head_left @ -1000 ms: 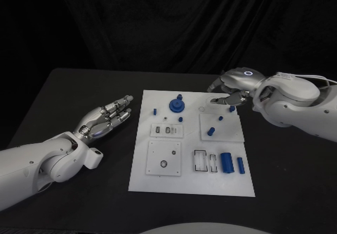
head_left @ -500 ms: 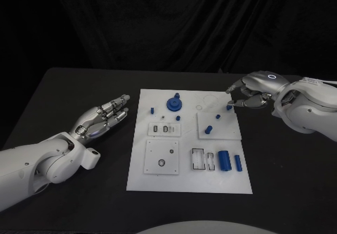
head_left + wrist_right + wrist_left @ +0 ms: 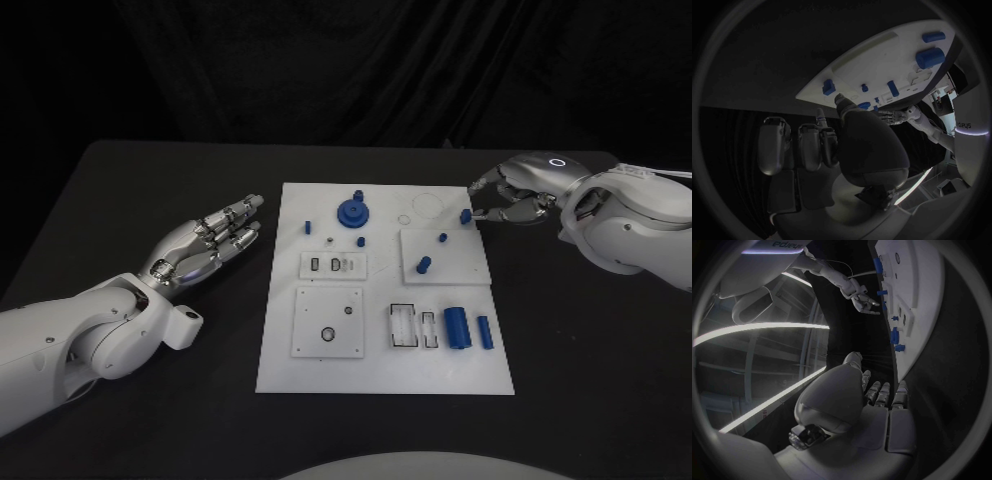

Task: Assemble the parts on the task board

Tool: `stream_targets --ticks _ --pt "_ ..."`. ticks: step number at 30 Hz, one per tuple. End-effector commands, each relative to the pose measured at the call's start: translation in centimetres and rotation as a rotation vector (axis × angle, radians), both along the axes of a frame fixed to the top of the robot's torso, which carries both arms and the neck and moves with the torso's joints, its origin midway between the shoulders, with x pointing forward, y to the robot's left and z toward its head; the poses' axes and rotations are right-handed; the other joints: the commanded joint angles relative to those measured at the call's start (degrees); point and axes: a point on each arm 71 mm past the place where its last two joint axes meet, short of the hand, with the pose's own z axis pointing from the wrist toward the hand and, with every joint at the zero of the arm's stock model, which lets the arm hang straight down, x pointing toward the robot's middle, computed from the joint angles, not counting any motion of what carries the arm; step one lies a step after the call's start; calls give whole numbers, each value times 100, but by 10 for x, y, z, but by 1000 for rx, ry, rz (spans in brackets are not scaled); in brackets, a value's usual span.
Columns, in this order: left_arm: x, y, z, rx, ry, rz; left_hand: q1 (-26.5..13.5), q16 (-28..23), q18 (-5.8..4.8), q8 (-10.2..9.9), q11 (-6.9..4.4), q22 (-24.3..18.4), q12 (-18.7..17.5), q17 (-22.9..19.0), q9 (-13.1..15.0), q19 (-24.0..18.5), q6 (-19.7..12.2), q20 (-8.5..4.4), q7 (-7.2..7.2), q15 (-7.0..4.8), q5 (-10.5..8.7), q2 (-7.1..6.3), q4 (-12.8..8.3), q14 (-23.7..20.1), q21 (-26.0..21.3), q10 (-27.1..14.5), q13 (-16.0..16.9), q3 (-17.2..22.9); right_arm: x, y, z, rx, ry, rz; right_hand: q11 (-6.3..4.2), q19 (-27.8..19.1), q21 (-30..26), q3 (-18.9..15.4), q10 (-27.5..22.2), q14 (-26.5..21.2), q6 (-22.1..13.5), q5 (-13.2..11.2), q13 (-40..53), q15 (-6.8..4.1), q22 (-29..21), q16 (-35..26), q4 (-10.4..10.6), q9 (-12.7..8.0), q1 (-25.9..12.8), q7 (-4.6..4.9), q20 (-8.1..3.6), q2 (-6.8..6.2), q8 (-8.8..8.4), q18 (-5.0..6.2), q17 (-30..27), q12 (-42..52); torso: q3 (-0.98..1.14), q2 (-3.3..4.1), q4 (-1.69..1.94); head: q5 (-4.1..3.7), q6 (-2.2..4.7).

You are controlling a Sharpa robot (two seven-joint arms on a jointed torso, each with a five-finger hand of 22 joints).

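The white task board (image 3: 332, 370) lies in the middle of the table, also seen edge-on as the board (image 3: 926, 310) and the board (image 3: 879, 55). On it stand a blue gear (image 3: 352, 213), small pegs (image 3: 423, 264) and two blue cylinders (image 3: 457, 327). A blue peg (image 3: 464, 214) stands at the board's right edge, the same peg (image 3: 828, 86). My right hand (image 3: 512, 195) hovers just right of that peg, fingers loosely curved and apart, holding nothing. My left hand (image 3: 209, 243) hovers open left of the board, the left hand (image 3: 879, 395).
The black table (image 3: 144, 180) runs wide on both sides of the board. White inset plates (image 3: 333, 322) with slots sit on the board's near half. My right arm (image 3: 635, 225) reaches in over the table's right side.
My right hand has drawn back to the right, from over the board's far right part to just past its edge. The blue peg stays put. The left hand is still.
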Motion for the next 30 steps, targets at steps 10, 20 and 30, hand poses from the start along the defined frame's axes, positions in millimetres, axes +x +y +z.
stream_targets --ticks 10,20,30 --pt "-3 -2 9 -79 -100 -33 -26 -21 107 -8 29 5 19 -7 6 -4 11 26 47 8 51 -4 3 -13 17 10 6 24 5 1 -9 -13 30 -36 -20 -35 -63 -39 515 420 32 -67 1419 -36 753 -82 44 7 92 25 -9 -33 15 5 906 7 0 -8 0 -3 -8" --pt "-3 -2 9 -79 -100 -34 -28 -21 107 -11 27 5 18 -7 3 -3 -9 26 53 9 57 -4 4 -13 17 7 5 27 8 2 -11 -15 31 -62 -2 -64 -127 -48 508 407 115 10 1411 -23 722 -137 44 28 191 49 0 -26 42 19 855 0 -5 -5 5 -13 -22" --pt "-4 -2 9 -81 -98 -37 -28 -21 107 -13 30 6 17 -7 2 -2 -18 27 46 12 60 -6 3 -13 18 4 4 30 9 2 -18 -24 51 -82 2 -87 -175 -51 499 390 121 38 1403 -20 697 -195 25 31 246 53 4 -34 38 31 798 -7 -3 -7 6 -2 -38"
